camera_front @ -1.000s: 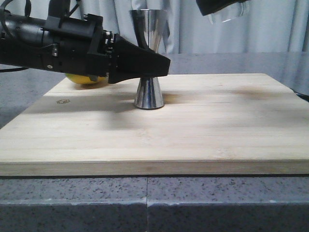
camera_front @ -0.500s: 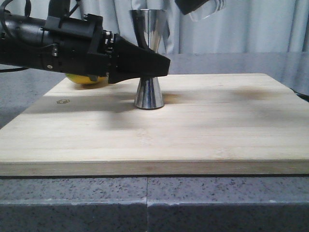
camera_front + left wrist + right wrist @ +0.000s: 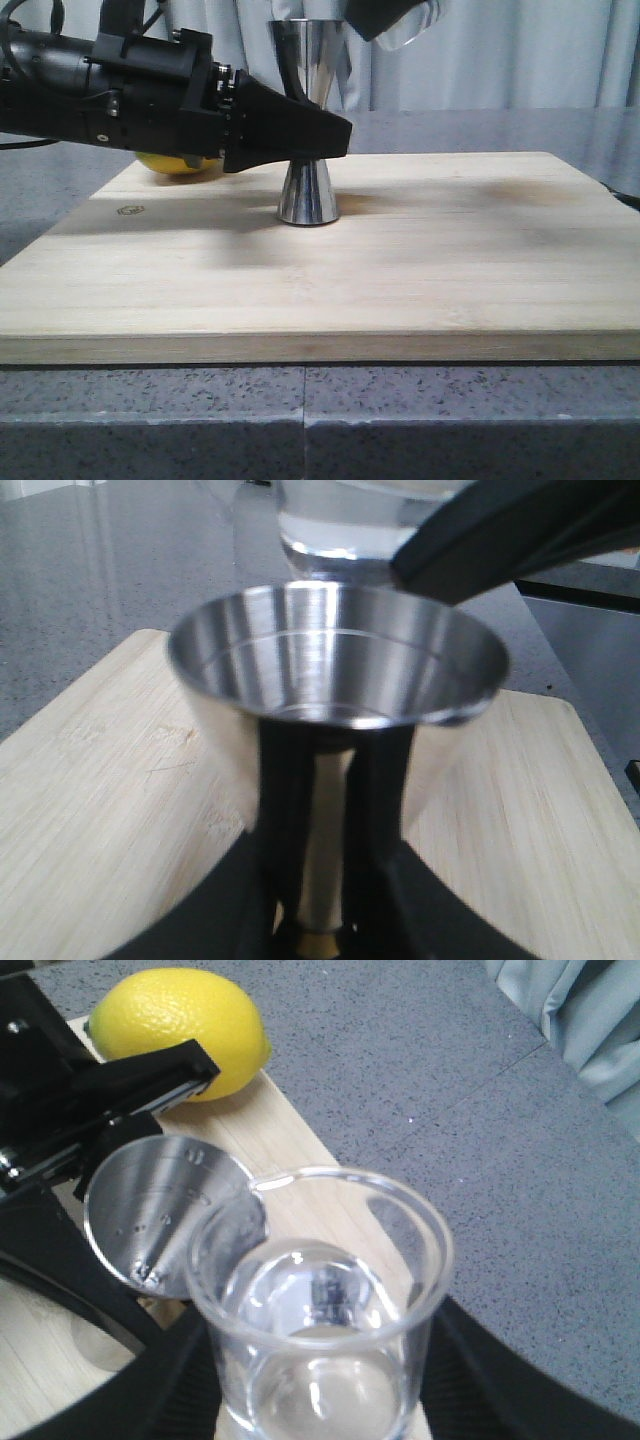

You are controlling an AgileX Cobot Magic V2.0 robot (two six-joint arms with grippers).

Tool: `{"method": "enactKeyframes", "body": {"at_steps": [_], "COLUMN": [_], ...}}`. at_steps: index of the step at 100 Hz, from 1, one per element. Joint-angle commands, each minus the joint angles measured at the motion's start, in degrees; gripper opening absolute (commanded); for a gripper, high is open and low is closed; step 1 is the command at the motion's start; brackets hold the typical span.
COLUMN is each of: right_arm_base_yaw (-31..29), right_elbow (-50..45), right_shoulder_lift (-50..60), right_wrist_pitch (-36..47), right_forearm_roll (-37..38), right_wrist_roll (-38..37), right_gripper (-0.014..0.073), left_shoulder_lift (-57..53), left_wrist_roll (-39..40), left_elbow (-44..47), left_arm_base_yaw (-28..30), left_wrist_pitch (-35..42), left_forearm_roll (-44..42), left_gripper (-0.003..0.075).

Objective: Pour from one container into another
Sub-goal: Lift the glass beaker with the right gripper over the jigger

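Left gripper (image 3: 335, 135): I saw it reach in from the left, its black fingers (image 3: 285, 810) closed on the narrow waist of the jigger, one on each side.
Jigger (image 3: 309, 120): it stood upright on the cutting board (image 3: 330, 260), toward the far side and a little left of centre; the gold band showed low between the fingers in my left wrist view, and the open top cup looked empty as far as I could tell.
Right gripper (image 3: 320, 1360): it hung high at the top of my front view, just right of the jigger's rim, its jaws holding the beaker from both sides.
Beaker (image 3: 320, 1300): clear glass, held above and just beside the jigger's mouth, the pouring lip turned toward the jigger; some clear liquid sat in its bottom.
Lemon (image 3: 180, 1028): it lay at the board's far left edge, behind the left arm.
Counter (image 3: 300, 420): grey speckled stone under the board.
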State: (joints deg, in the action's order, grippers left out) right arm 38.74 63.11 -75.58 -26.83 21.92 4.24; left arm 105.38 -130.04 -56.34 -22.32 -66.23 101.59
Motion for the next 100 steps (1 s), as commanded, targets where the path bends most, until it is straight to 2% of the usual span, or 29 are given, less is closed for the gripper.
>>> {"method": "enactKeyframes", "body": {"at_steps": [1, 100], "right_arm_base_yaw": [0.0, 0.0], "right_elbow": [2.19, 4.46], "right_shoulder_lift": [1.52, 1.52], "right_wrist_pitch": [3.03, 0.7], "right_forearm_roll": [2.16, 5.63], "right_wrist_roll": [0.7, 0.7], "right_gripper": [0.0298, 0.0298], "left_shoulder_lift": [-2.52, -2.52], "left_wrist_roll": [0.47, 0.59], "left_elbow": [-1.49, -1.96], "left_arm_base_yaw": [-0.4, -0.5], "left_wrist_pitch": [-5.47, -6.48], "left_forearm_roll": [4.43, 4.43], "left_gripper": [0.0081, 0.0062]}}
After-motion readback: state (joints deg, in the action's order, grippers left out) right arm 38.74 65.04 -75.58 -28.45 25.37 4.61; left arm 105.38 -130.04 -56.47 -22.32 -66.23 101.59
